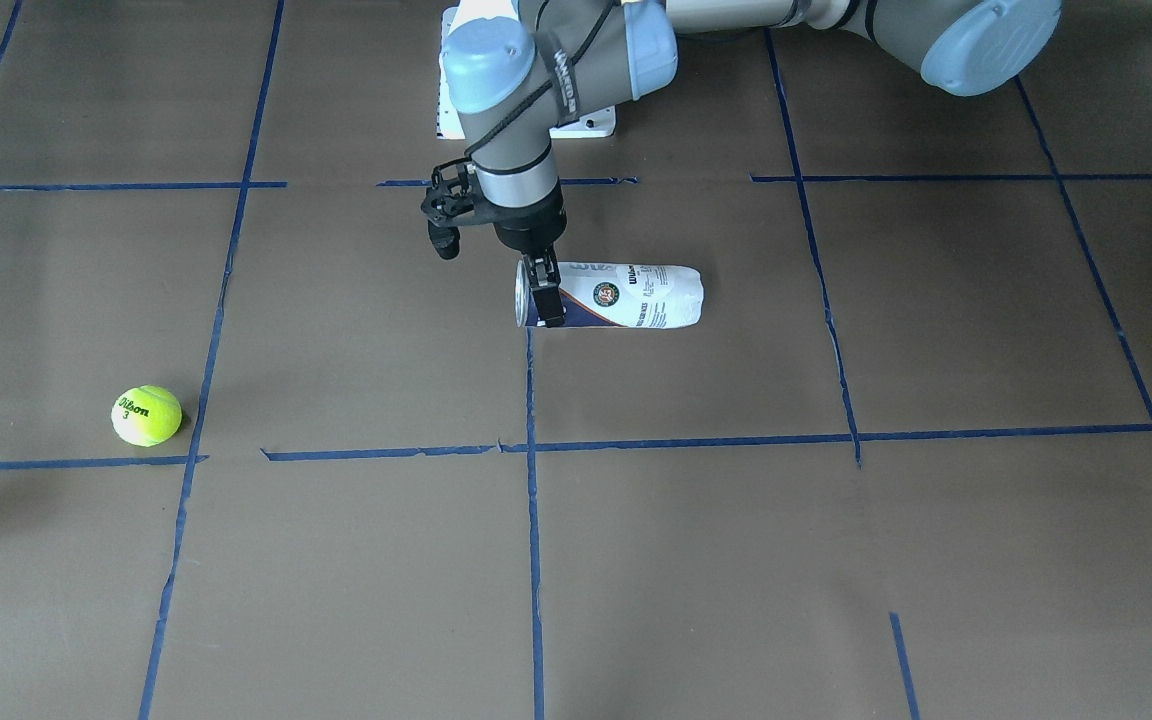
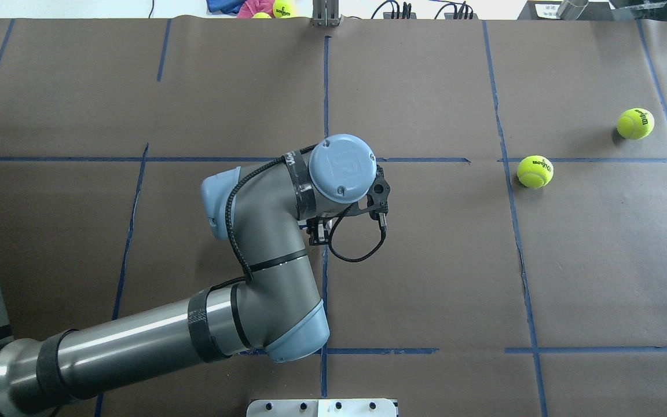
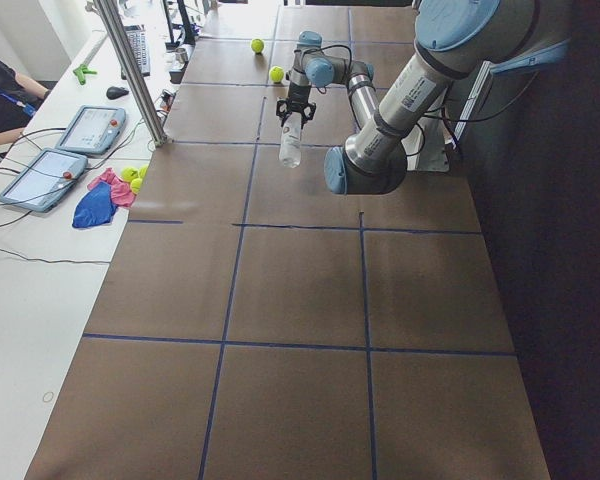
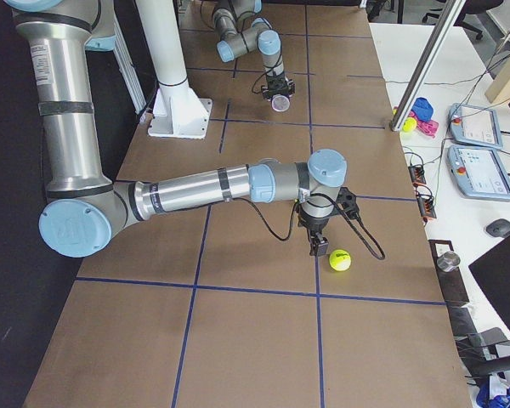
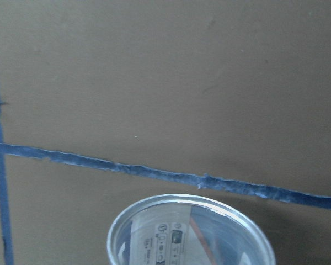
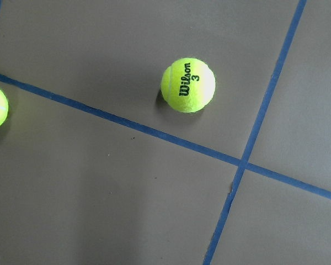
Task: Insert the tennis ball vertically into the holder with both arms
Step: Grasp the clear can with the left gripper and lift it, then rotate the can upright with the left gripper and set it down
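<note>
The holder, a clear can with a white and navy label, is on its side with its open end toward my left gripper. The gripper comes down from above and is shut on the can's open rim. The left wrist view looks into that rim. My arm hides the can in the overhead view. The tennis ball with "Wilson 3" print sits on the table far from the can, and also shows overhead and in the right wrist view. The right gripper shows only in the right side view, beside a ball; I cannot tell if it is open.
A second tennis ball lies farther right. The white pedestal base stands at the robot's edge. Blue tape lines cross the brown table. Tablets and a metal pole stand on the operators' side.
</note>
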